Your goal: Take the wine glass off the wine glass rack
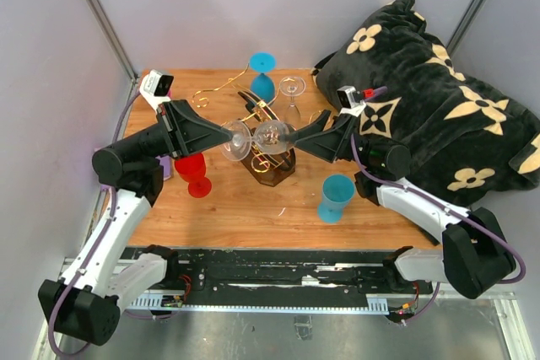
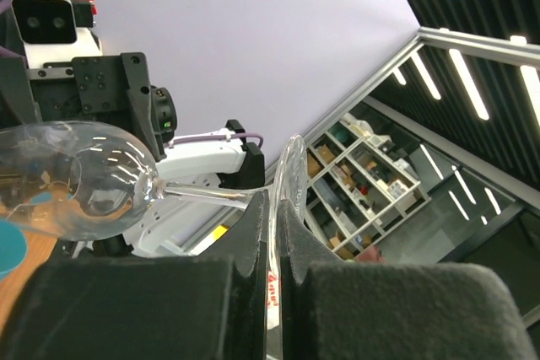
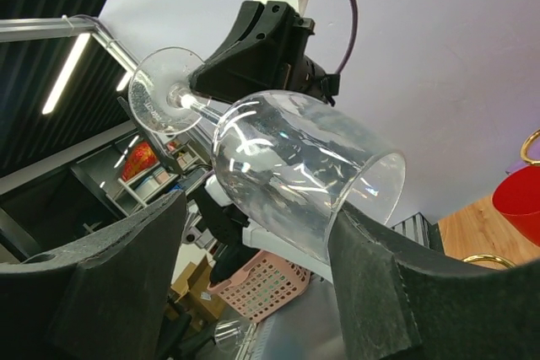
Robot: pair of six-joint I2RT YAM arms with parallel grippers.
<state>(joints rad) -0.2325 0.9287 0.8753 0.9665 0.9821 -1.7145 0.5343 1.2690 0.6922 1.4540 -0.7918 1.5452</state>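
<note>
A clear wine glass (image 1: 270,136) lies sideways in the air above the wine glass rack (image 1: 272,166), whose gold wire arms rise from a dark brown wooden base. My left gripper (image 1: 226,131) is shut on the glass's foot; in the left wrist view the foot disc (image 2: 291,176) stands pinched between the pads of the left gripper (image 2: 277,208), with the bowl (image 2: 76,179) out to the left. My right gripper (image 1: 294,137) is open around the bowl. In the right wrist view the bowl (image 3: 295,158) sits between the spread fingers of the right gripper (image 3: 257,208) and touches the right finger (image 3: 371,276).
A second clear wine glass (image 1: 292,90) and a blue glass (image 1: 262,73) hang upside down at the back of the rack. A red glass (image 1: 194,173) stands front left and a blue cup (image 1: 336,198) front right. A black flowered blanket (image 1: 439,107) fills the right side.
</note>
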